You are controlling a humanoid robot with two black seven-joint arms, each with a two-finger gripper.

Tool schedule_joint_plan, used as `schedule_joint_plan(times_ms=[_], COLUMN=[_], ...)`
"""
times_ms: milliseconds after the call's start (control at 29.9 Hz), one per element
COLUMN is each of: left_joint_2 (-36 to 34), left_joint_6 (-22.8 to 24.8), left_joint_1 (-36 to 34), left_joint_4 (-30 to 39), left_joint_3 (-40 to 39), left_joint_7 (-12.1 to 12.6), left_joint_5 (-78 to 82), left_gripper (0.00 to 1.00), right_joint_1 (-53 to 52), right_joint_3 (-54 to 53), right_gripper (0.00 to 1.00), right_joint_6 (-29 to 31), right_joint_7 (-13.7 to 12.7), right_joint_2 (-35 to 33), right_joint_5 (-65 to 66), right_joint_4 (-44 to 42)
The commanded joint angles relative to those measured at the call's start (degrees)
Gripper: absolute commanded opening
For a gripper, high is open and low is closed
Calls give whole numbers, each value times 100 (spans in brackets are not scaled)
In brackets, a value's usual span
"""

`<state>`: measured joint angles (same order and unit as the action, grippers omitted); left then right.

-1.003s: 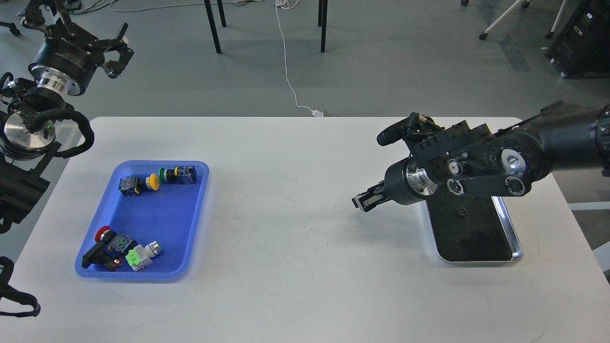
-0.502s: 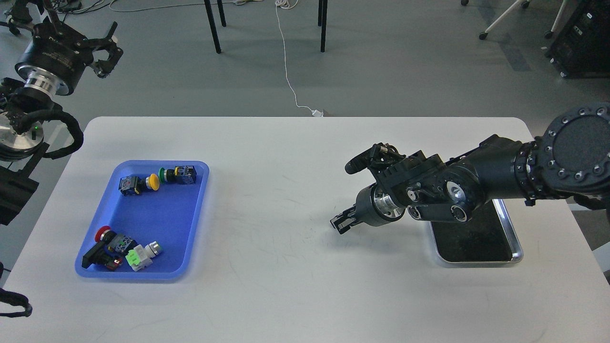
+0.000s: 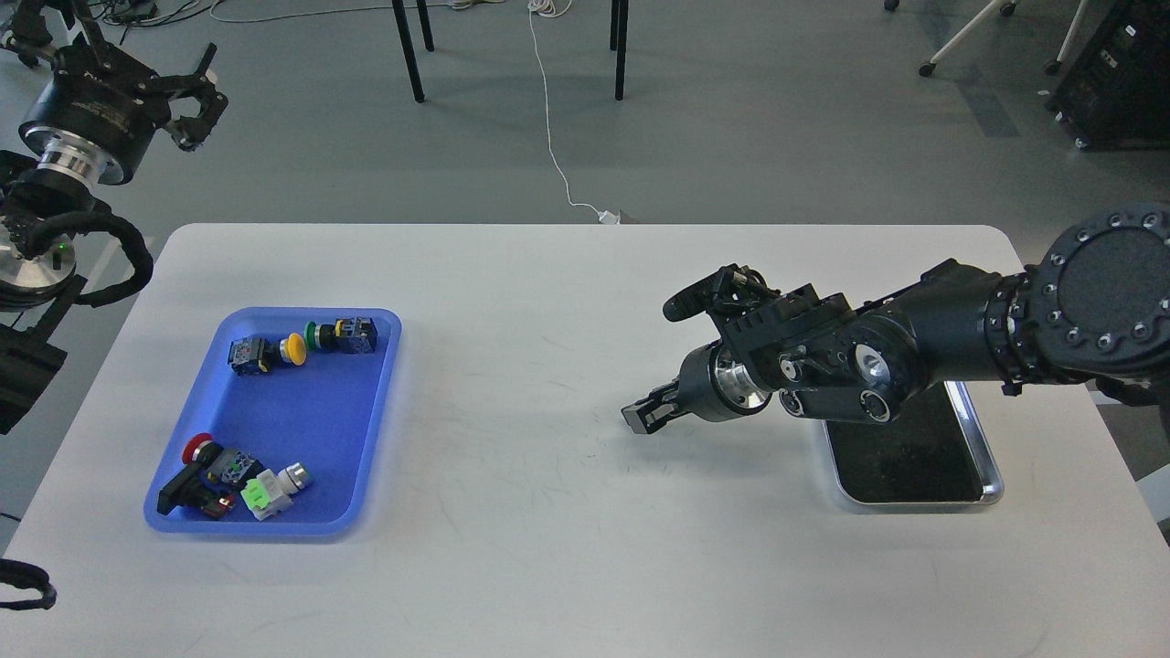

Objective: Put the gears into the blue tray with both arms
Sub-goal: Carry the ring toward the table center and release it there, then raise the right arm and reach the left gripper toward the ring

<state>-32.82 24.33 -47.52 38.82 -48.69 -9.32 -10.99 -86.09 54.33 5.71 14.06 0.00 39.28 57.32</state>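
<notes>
The blue tray [image 3: 352, 416] lies on the left of the white table and holds several coloured push-button switches. No gears show; any in the silver tray or between my fingers are hidden. My right gripper [image 3: 640, 416] hangs low over the table's middle, pointing left, well right of the blue tray. Its dark fingers sit close together, and I cannot make out anything between them. My left gripper [image 3: 196, 100] is raised beyond the table's far left corner, its claw fingers spread with nothing in them.
A shiny silver tray [image 3: 983, 457] with a dark bottom sits at the right, half covered by my right forearm [image 3: 951, 338]. Table legs and a white cable [image 3: 548, 119] are on the floor beyond the far edge.
My right gripper has swung left and lower, from the silver tray's left edge out over the table's middle. My left gripper has drifted slightly to the left.
</notes>
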Motion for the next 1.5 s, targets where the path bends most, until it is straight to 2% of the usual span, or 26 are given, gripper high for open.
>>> schedule_joint_plan(times_ms=[0, 134, 301, 368, 535, 702, 802, 1003, 1204, 1337, 1404, 1471], left_joint_2=[-5, 3, 21, 73, 152, 381, 582, 996, 1391, 1655, 1734, 1866], left_joint_6=[-7, -34, -16, -25, -148, -341, -385, -359, -534, -1052, -1272, -1544], left_joint_1=[-3, -47, -178, -424, -864, -856, -821, -654, -574, -557, -557, -539], left_joint_4=[3, 38, 90, 134, 669, 1802, 2216, 2796, 3351, 3378, 3343, 3255], left_joint_3=[9, 17, 114, 289, 878, 1282, 1380, 1450, 2521, 3302, 3585, 3778], left_joint_7=[9, 35, 88, 88, 35, 18, -9, -9, -9, -9, -9, -9], left_joint_5=[0, 18, 376, 824, 1941, 3284, 4706, 6966, 9190, 10385, 11010, 11625], left_gripper=[98, 98, 98, 98, 98, 98, 98, 98, 97, 96, 94, 94], right_joint_1=[-39, -144, -232, -162, 574, 1988, 2832, 3880, 4206, 4486, 4758, 5118], right_joint_3=[-80, -562, -2046, -2582, -4111, -6264, -7302, -8288, -8386, -8386, -8395, -8395], right_gripper=[61, 68, 88, 92, 92, 93, 93, 95, 95, 95, 95, 95], right_joint_6=[-17, -17, 1, 36, 62, 80, 115, 325, 1282, 1836, 2109, 2229], right_joint_7=[0, 0, -35, -35, 9, -9, -18, 140, 307, 641, 930, 1325], right_joint_2=[0, -210, -1518, -2080, -3496, -4385, -4605, -4781, -4738, -4737, -4737, -4746], right_joint_5=[-8, -26, -315, -482, -597, -1044, -1641, -2880, -3865, -4472, -4534, -4552], right_joint_4=[-10, -19, -106, -80, 209, 622, 728, 606, -272, -598, -608, -573])
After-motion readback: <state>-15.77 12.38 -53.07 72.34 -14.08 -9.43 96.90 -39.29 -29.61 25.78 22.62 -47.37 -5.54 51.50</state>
